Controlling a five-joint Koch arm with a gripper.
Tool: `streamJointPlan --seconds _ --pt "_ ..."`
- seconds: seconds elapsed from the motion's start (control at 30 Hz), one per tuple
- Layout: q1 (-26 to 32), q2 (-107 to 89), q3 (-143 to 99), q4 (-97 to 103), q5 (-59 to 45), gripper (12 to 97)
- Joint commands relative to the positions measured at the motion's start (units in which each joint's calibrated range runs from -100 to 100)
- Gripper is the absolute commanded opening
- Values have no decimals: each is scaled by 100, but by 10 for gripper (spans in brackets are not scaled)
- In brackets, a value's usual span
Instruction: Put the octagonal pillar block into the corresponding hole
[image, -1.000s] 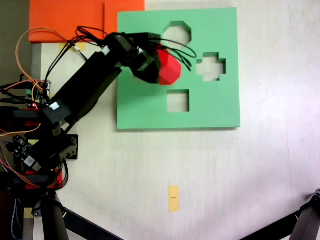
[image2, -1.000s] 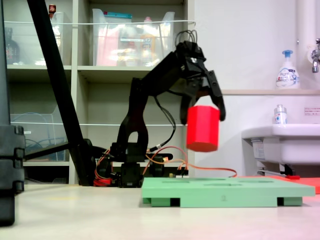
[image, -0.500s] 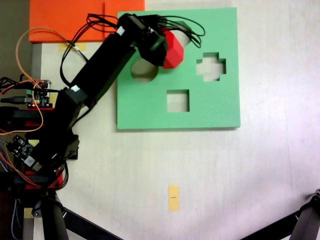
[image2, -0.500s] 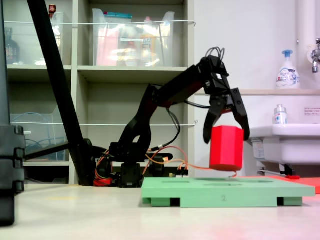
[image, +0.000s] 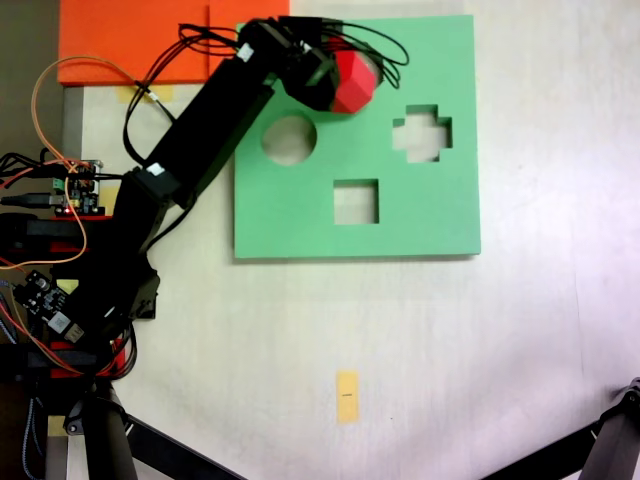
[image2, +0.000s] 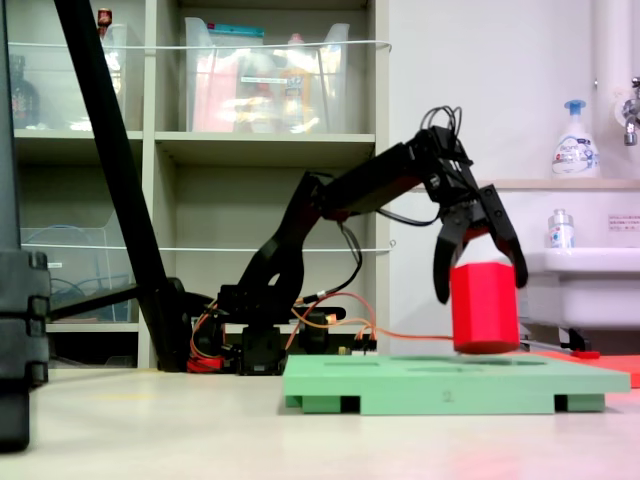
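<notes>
The red octagonal pillar block (image: 354, 82) (image2: 484, 310) is upright in my gripper (image: 340, 82) (image2: 481, 290), whose fingers are shut on its upper sides. From the side, its bottom sits just above, or barely on, the top of the green foam board (image: 420, 220) (image2: 450, 385), a little right of the middle. From above, block and gripper stand over the board's far edge and cover the corresponding hole there. I cannot tell whether the block's base has entered it.
The board also has a round cutout (image: 289, 139), a cross cutout (image: 421, 134) and a square cutout (image: 356, 201). Orange sheets (image: 150, 35) lie beyond the board's left corner. My base and its wiring (image: 60, 250) are on the left. A yellow tag (image: 347, 396) lies on the table.
The arm has swung the block from beside the round cutout towards the board's far edge and lowered it from well above the board to just over its surface.
</notes>
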Motion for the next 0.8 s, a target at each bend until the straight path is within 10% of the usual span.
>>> streamJointPlan --seconds 0.0,0.77 --pt "73 -33 394 672 73 428" --pt "117 847 494 1202 -83 416"
